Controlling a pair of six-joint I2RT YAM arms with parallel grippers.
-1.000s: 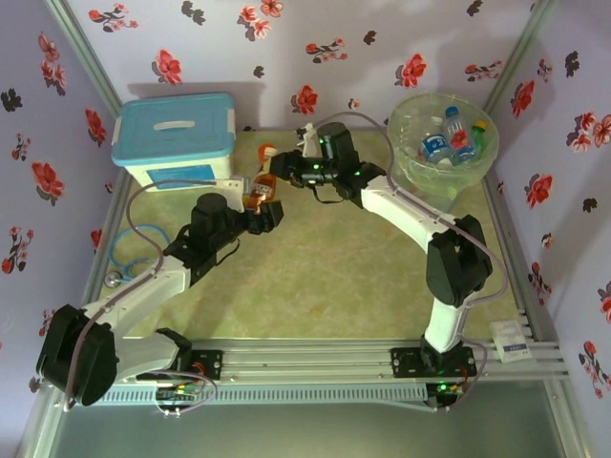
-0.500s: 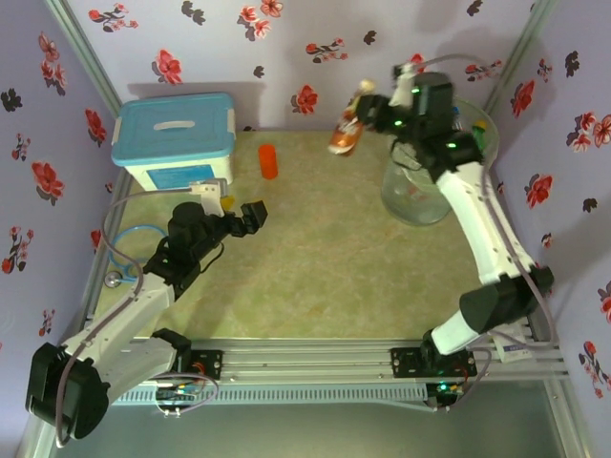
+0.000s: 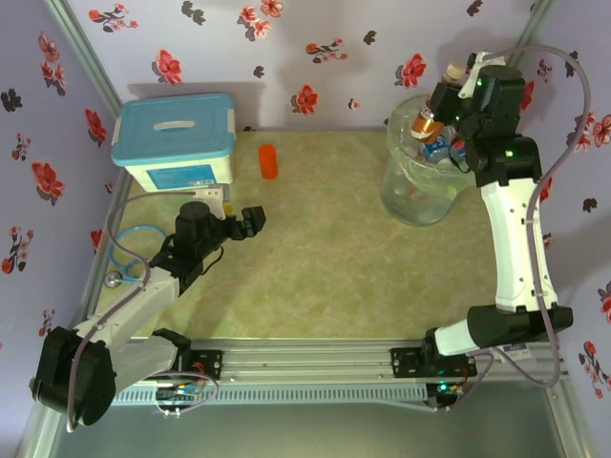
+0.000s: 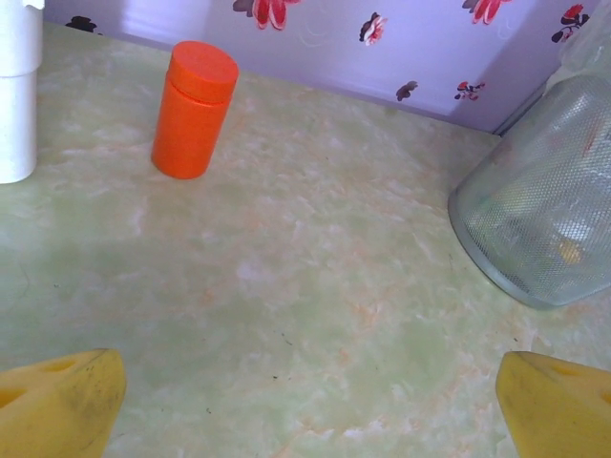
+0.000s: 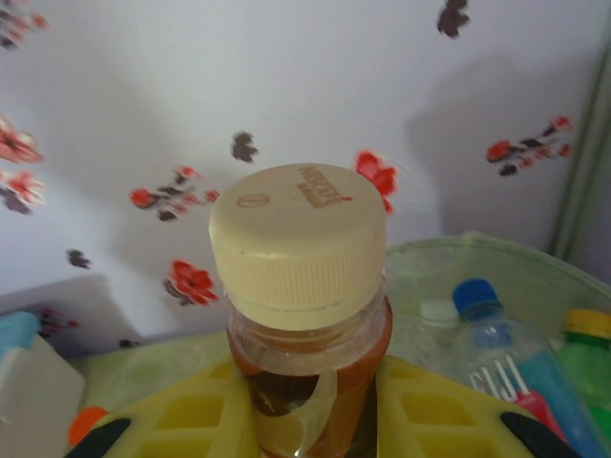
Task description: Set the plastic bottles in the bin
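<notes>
Above the pale-green bin (image 3: 416,196) on the worktop (image 3: 334,258), the right pincer (image 3: 435,118) clamps a probably light, slippery amber bottle (image 5: 304,367) below its cream cap (image 5: 298,239), the stiffest hold, while the left pincer (image 3: 250,221) gapes empty short of an orange bottle (image 4: 194,110).

**Operator:** Report occlusions, right wrist view.

**Arm:** My right fingers (image 5: 191,410) cover the brown bottle (image 5: 298,243) below its neck, and the lower edge cuts off the rest. The cap lettering is too soft to read in full. A green bottle (image 5: 587,372) in the bin (image 5: 449,258) is cropped at the right edge. An orange bottle (image 5: 84,422) shows as a sliver behind one finger.

**Operator:** Left wrist view?

**Arm:** My left fingers (image 4: 57,401) show as tips at the bottom corners. The right edge cuts the bin, and its contents blur behind the ribbed wall. A white box (image 4: 17,95) is cropped at top left.

**Operator:** Top view?

**Arm:** My right arm (image 3: 496,105) hides part of the bin's contents.
</notes>
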